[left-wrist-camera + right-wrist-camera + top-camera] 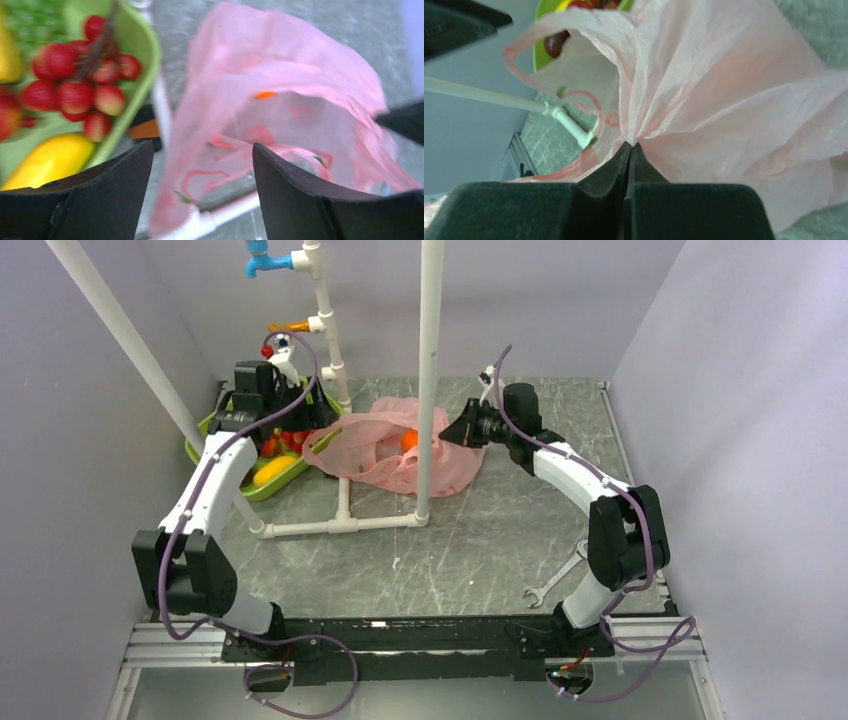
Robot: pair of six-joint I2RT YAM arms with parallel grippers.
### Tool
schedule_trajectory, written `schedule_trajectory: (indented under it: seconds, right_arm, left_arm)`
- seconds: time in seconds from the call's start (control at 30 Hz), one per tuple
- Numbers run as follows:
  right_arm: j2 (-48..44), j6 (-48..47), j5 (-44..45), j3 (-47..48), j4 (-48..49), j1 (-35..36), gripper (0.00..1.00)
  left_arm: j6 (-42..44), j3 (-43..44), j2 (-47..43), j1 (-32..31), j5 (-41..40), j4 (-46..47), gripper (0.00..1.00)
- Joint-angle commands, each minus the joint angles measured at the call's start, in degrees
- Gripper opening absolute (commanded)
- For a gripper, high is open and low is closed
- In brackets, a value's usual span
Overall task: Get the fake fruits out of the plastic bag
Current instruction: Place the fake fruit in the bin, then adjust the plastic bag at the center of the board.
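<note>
Mid-table, plastic bag [365, 465] mouth leftward; right fingers [609, 175] clamped on it; left fingers [100, 190] apart

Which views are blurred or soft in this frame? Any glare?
Left wrist: plastic bag and red fruits smeared by blur, while its own jaws are crisp. Right wrist: bag folds sharp where the shut jaws pinch them, no glare. Top external: sharp and evenly lit with no strong glare, though a white pole hides part of the bag.
</note>
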Motion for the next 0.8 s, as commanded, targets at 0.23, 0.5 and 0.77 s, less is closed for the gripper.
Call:
schedule_trajectory:
  seconds: [0.23,0.5,0.77]
  right_arm:
    - [3.01,2.24,-12.85,12.84,1.94,-0.15,0.00]
    - [2.39,-0.97,-14.80,10.31,0.22,-0.14,0.00]
    - [1.59,-1.36,-14.21,8.08,-0.55,0.02,0.00]
  left_arm:
    - [-5.83,-17.94,-12.83,-14.04,12.07,21.39,0.73]
    - [-14.34,-22.16,-5.22,-16.45,4.84,35.08,0.58]
    - [-16.50,-20.95,3.02,-18.70,0.59,42.27,0.46]
